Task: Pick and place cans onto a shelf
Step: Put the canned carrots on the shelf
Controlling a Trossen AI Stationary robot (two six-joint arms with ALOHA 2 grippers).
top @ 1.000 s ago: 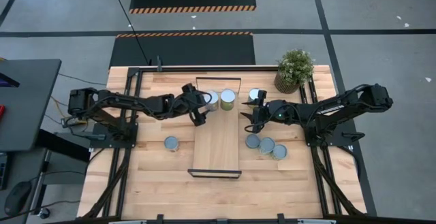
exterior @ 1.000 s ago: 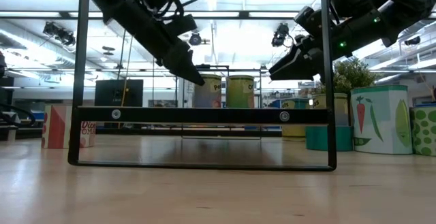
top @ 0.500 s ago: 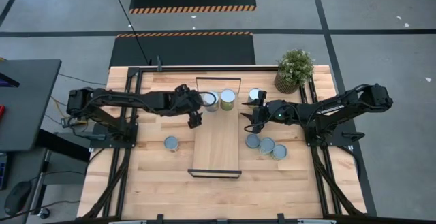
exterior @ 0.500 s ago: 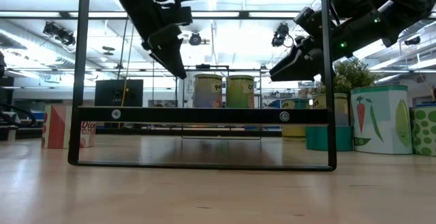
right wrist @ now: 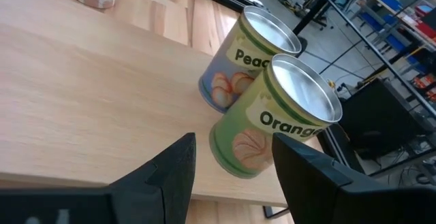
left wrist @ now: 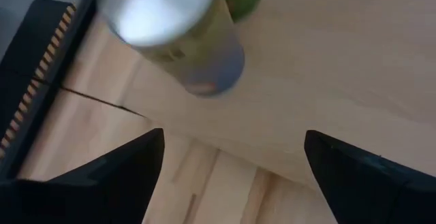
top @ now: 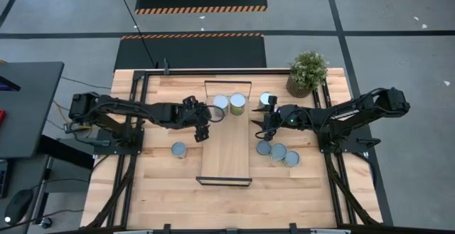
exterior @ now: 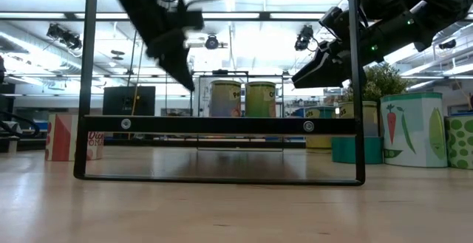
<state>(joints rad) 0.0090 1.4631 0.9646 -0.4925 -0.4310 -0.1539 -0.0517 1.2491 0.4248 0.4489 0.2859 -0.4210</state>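
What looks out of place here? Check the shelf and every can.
Nothing stands out. Two cans stand upright side by side at the far end of the shelf. The other cans sit upright on the table. The left claw is open beside the shelf, the right claw open at the shelf's other side.

We see our left gripper (top: 202,126) stretched in from the left, hanging above the shelf's (top: 226,159) left edge, its jaws spread wide and empty. Our right gripper (top: 260,122) reaches in from the right, held just off the shelf's right edge, jaws parted and empty.
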